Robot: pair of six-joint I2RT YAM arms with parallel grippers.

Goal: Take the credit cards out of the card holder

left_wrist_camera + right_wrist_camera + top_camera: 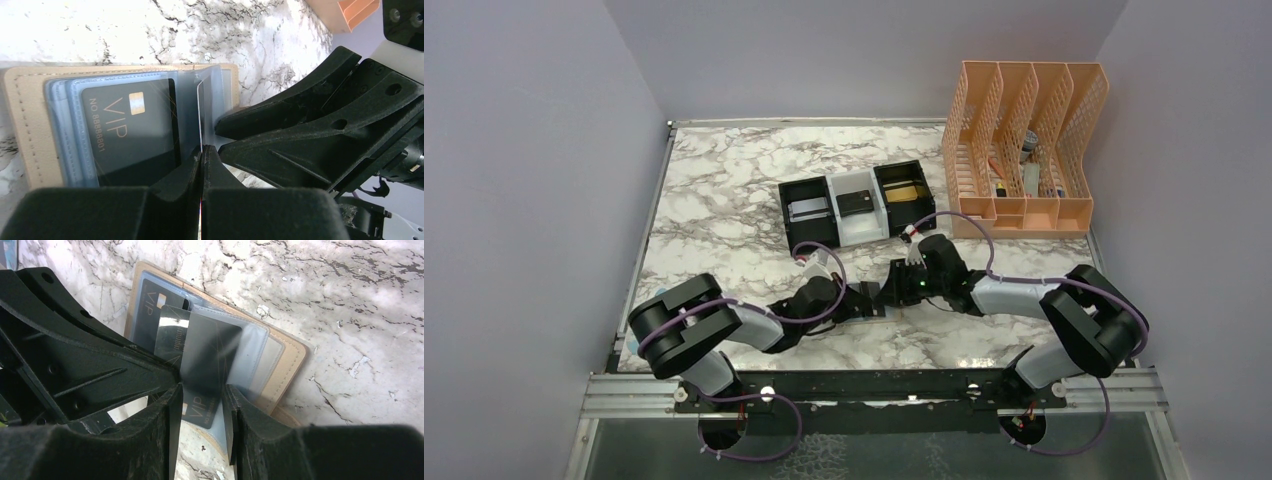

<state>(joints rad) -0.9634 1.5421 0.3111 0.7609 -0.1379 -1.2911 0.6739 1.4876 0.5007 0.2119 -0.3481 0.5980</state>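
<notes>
The tan card holder (30, 125) lies open on the marble near the table's front, its bluish clear pockets fanned out. A dark VIP credit card (130, 130) sits in one pocket. My left gripper (202, 150) is shut on the thin edge of another dark credit card (172, 335), which sticks partly out of a clear pocket. My right gripper (202, 392) is part open at the card holder's (285, 365) pocket leaves from the opposite side, tip to tip with the left one. In the top view both grippers (886, 293) cover the holder.
Three small bins (856, 228) stand in a row mid-table, each with a card inside: silvery (807, 210), dark (856, 203) and gold (904, 192). A peach mesh file organizer (1024, 150) stands at the back right. Walls close in on the left, right and back.
</notes>
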